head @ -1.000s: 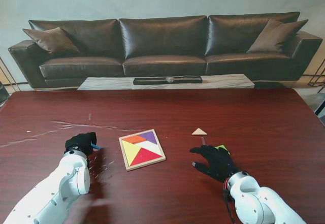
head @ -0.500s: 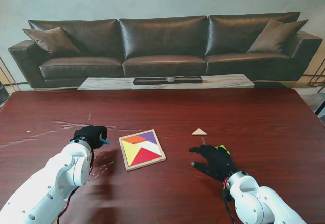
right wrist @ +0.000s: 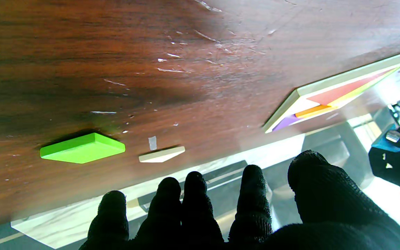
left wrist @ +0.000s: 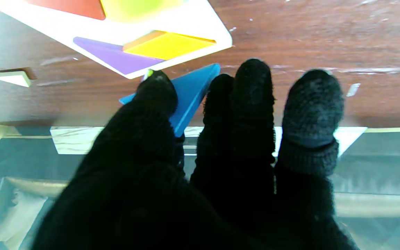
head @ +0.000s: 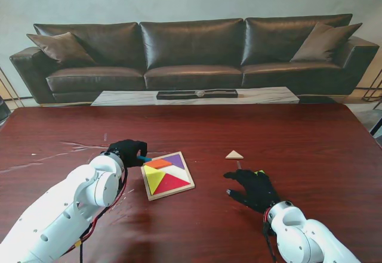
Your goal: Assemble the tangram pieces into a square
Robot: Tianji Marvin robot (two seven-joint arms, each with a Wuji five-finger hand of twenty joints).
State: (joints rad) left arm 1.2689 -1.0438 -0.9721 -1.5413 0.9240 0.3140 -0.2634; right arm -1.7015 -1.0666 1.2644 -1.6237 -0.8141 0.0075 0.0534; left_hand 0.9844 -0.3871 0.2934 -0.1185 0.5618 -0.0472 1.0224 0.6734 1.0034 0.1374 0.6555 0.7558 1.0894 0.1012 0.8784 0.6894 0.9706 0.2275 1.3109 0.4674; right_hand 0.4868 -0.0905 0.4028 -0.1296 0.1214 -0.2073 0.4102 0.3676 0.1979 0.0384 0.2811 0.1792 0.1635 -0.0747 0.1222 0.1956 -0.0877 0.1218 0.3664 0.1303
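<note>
Here, left hand (head: 128, 150) gripping blue triangle (left wrist: 186, 93) beside tray (head: 179, 189), right hand (head: 255, 189) released

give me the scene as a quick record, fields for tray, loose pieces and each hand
tray: holds orange, purple, yellow and red pieces, with bare gaps
left hand: shut on blue triangle, at the tray's left far corner
right hand: open, palm down, holding nothing
green piece: on the table, partly hidden by the right hand in the stand view
wooden triangle: loose, right of the tray

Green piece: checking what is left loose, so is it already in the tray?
No, the green piece lies on the table, apart from the tray.
</note>
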